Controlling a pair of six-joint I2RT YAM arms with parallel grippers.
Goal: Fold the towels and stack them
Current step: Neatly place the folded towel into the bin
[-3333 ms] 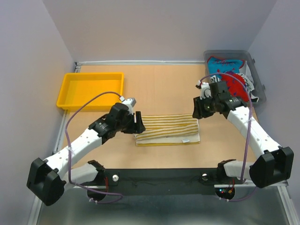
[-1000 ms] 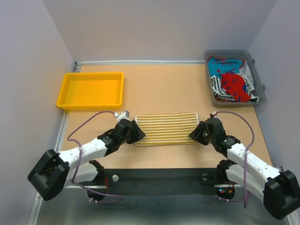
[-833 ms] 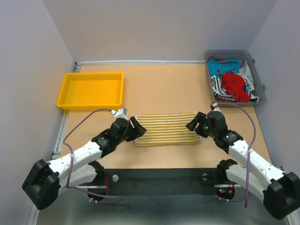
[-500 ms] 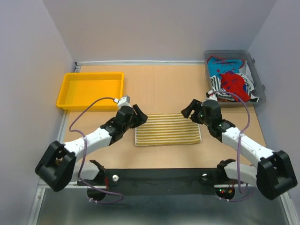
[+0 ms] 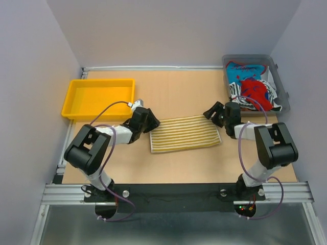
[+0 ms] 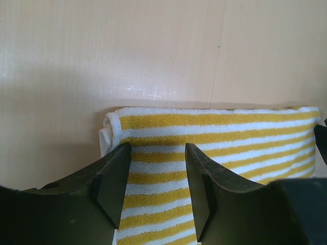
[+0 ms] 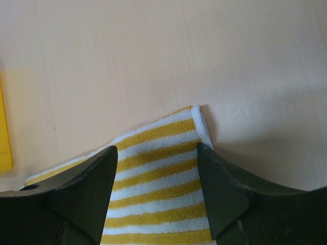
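A yellow-cream striped towel (image 5: 185,133) lies folded flat in the middle of the table, slightly skewed. My left gripper (image 5: 149,122) is low over its far left corner, jaws open. The left wrist view has the striped cloth (image 6: 214,132) flat between and beyond the black fingers (image 6: 115,184), with a rolled white edge at the corner. My right gripper (image 5: 212,113) is open over the far right corner, and the towel (image 7: 153,148) lies unpinched between its fingers (image 7: 225,189). More towels, red-blue patterned (image 5: 255,92) and black-white striped (image 5: 236,92), are heaped in the bin.
A clear grey bin (image 5: 282,97) stands at the back right corner. A yellow tray (image 5: 99,97) sits at the back left. Grey walls close the table on three sides, and both arms lie low across the tabletop.
Both grippers have come down to the striped towel's far corners. The towel has slid a little away from me and now lies skewed.
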